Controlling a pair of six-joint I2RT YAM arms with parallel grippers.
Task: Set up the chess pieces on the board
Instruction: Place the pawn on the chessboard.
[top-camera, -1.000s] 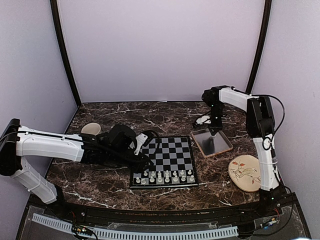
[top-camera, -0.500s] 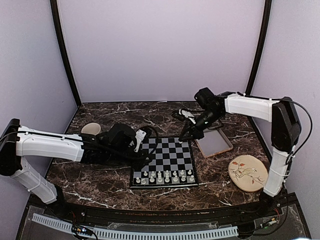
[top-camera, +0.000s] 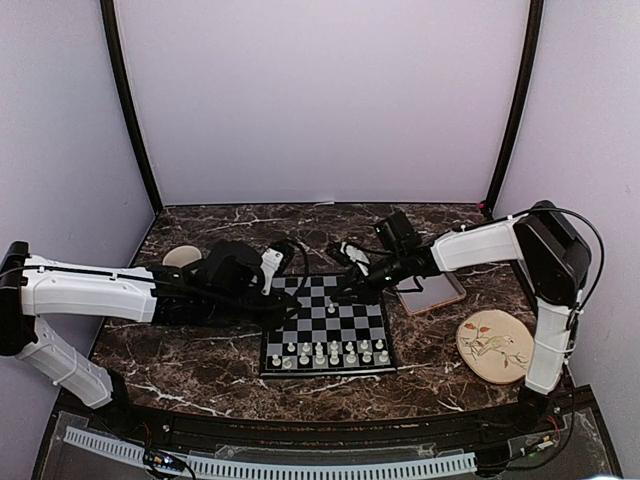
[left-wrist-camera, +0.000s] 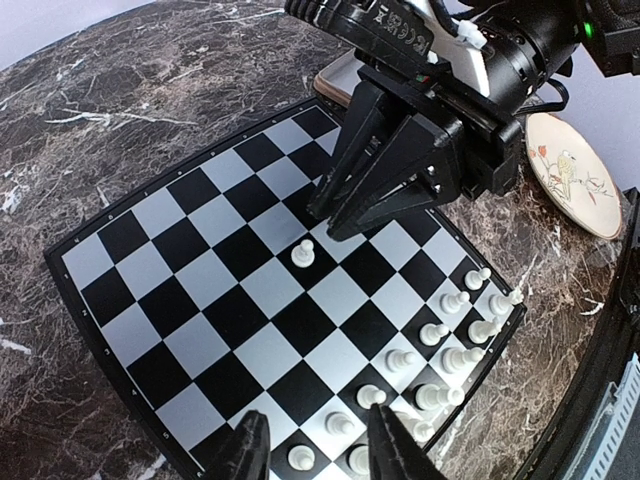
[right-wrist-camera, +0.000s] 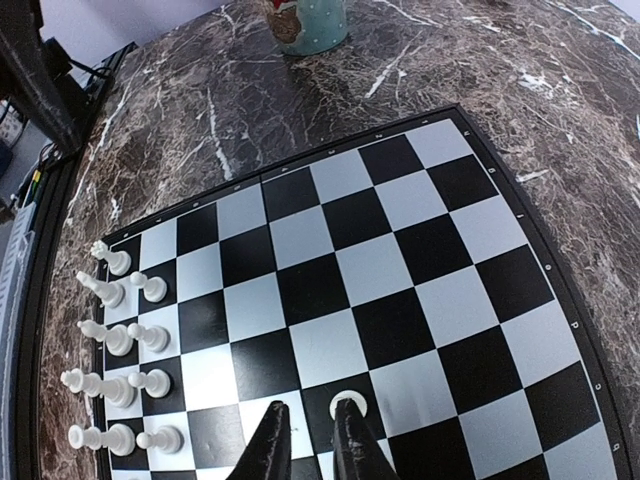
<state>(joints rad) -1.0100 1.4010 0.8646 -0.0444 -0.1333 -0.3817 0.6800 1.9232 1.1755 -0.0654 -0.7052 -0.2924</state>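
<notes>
Dark marble table (top-camera: 200, 370), both arms reaching over it toward the middle.

Left gripper (left-wrist-camera: 318, 445): over the board's left side, fingers partly open, nothing between them.

Right gripper (right-wrist-camera: 305, 430): low over the far half of the board, fingers narrowly parted, gripping nothing.

The board (top-camera: 345, 322) lies flat at table centre. Round plate with a bird drawing (top-camera: 490, 345) to its right. Grey-brown tray (top-camera: 436, 292) behind that, partly covered by the right arm. Cup (top-camera: 181, 257) at far left.

The chess pieces (top-camera: 325, 352): most stand in two rows along the board's near edge, upright.

One lone pawn (right-wrist-camera: 347, 405) stands upright on a dark square in the far half, just beside the right fingertips; cannot tell from the wrist view whether it touches them.
</notes>
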